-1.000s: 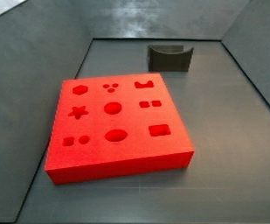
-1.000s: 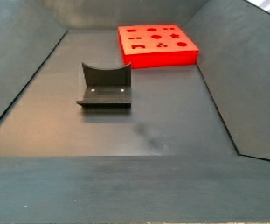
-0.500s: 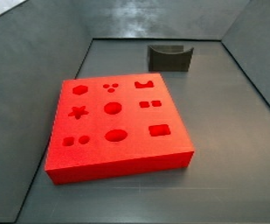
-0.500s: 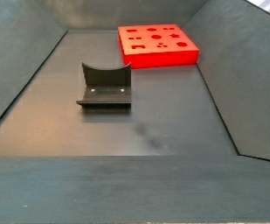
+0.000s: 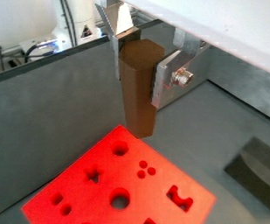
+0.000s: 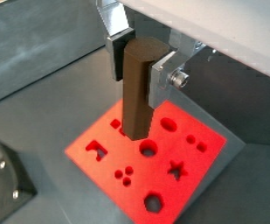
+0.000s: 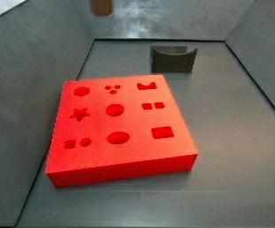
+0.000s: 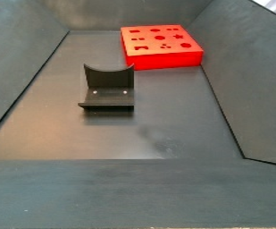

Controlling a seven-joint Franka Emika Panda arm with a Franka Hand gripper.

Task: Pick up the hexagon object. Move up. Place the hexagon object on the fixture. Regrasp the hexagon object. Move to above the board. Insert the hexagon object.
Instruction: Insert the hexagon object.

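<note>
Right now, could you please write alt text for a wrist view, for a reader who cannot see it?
The gripper holds the brown hexagon object upright between its silver fingers, above the red board with shaped cut-outs. The dark fixture stands beside the board.

I see even, soft overhead light; the bright red-orange cut-out board [image 7: 118,130] glows saturated, while the gripper [image 5: 143,48] looks slightly blurred above it.

You see the gripper [image 6: 141,54] clamping the upright hexagon object [image 6: 137,89] between silver fingers [image 6: 165,79], above the board [image 6: 161,157]; fixture [image 6: 9,179] nearby
</note>
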